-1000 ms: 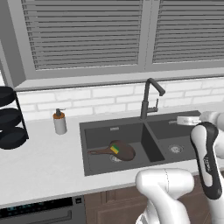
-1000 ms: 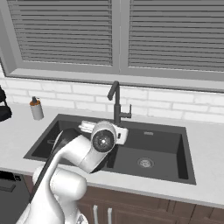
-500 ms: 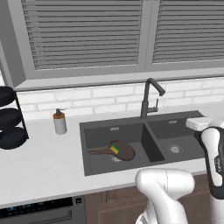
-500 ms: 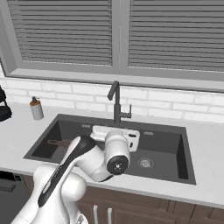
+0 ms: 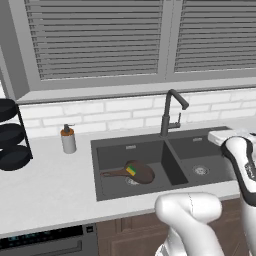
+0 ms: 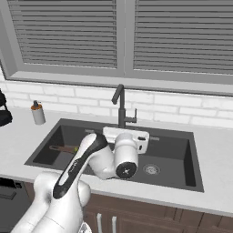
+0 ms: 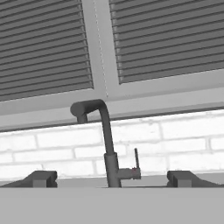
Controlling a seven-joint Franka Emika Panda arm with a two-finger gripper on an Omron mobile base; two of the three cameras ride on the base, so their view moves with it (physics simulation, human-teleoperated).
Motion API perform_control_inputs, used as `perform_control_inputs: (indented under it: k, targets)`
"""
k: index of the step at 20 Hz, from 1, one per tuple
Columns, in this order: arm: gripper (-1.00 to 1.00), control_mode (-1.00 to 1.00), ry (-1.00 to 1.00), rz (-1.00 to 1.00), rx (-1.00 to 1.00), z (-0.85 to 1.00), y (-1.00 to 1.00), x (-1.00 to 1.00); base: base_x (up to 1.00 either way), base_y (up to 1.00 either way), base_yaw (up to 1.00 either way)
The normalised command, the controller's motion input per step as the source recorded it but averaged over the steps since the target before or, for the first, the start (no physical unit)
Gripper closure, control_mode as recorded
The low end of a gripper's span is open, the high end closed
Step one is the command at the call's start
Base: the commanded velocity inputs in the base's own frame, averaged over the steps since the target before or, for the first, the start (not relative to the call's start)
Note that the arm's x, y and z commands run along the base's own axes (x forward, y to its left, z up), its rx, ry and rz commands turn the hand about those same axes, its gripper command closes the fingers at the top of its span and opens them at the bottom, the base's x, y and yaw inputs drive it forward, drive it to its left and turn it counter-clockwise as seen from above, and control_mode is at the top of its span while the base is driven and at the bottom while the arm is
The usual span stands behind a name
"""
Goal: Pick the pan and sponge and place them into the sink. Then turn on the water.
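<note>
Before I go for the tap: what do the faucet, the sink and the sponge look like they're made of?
The faucet: probably matte dark metal, uniform charcoal with no shine. The sink: matte dark grey, maybe composite or coated metal; its round drain looks lighter and metallic. The sponge: seemingly soft foam, green over yellow, lying on the pan. All rendered, so uncertain.

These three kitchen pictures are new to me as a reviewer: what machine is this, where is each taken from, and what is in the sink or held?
It is a white robot arm on a mobile base, in a rendered kitchen. Two cameras ride behind it, left and right; the third sits on its hand, facing the faucet. The pan lies in the sink's left basin with the sponge on it. A soap bottle stands on the counter. The gripper has its jaws wide apart, holding nothing. No water runs.
</note>
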Motion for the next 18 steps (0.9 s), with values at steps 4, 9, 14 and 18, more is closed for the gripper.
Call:
perform_control_inputs:
  k: [4, 9, 14, 18]
  targets:
    - [-1.0, -1.0, 0.0, 0.01, 0.0, 0.0, -0.48, 0.4, 0.0, 0.0, 0.0]
    - [-1.0, -1.0, -0.01, 0.06, 0.0, 0.0, -0.24, 0.37, 0.0, 0.0, 0.0]
    - [-1.0, -1.0, -0.13, 0.19, 0.0, 0.0, 0.0, 0.27, 0.0, 0.0, 0.0]
    - [-1.0, -1.0, -0.13, 0.24, 0.0, 0.0, 0.0, 0.29, 0.0, 0.0, 0.0]
